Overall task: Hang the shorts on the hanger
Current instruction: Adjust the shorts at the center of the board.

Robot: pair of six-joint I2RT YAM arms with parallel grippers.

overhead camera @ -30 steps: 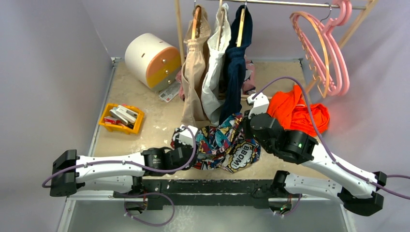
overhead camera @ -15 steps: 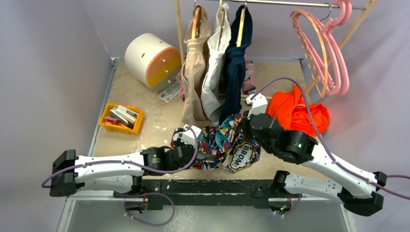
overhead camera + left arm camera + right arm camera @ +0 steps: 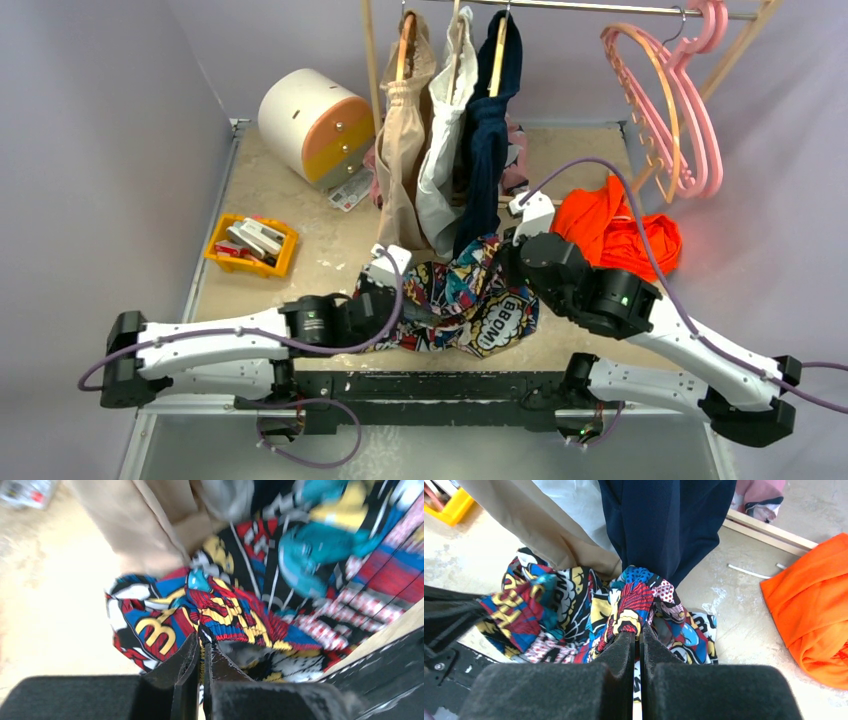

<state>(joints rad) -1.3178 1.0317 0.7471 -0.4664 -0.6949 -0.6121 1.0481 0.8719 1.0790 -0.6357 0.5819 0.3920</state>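
At the left gripper [image 3: 202, 635] I see both jaws pressed together with only a thin fold of the shorts [image 3: 220, 610] between them; the pinch sits on a gathered red, yellow and blue edge at the garment's left side; large yellow lettering shows just beside the grip, but the blur keeps me from reading it.

On the other side, the right gripper [image 3: 638, 630] is likewise clamped tight, its black pads nipping a bunched peak of the same print, red-striped with a yellow patch; that peak stands up just under the hem of the navy garment [image 3: 664, 525].

Between the two grips the shorts [image 3: 470, 300] lie crumpled on the table [image 3: 320, 260] near its front edge; from above I can read one word on the fabric, "BBOOM!", in a white burst panel turned upside down to the camera.

Behind them a beige garment [image 3: 402, 170], a white garment [image 3: 440, 150] and the navy one hang on wooden hangers from the rail [image 3: 600, 8]; the hanger [image 3: 632, 95], thin and peach-orange, hangs far along that rail to the right, well apart from the shorts, beside brighter pink hangers [image 3: 700, 140]; an orange garment [image 3: 620, 235] is heaped right of my right arm; a yellow tray [image 3: 250, 245] and a round drawer unit [image 3: 312, 122] sit to the left, any labels there too small to read.
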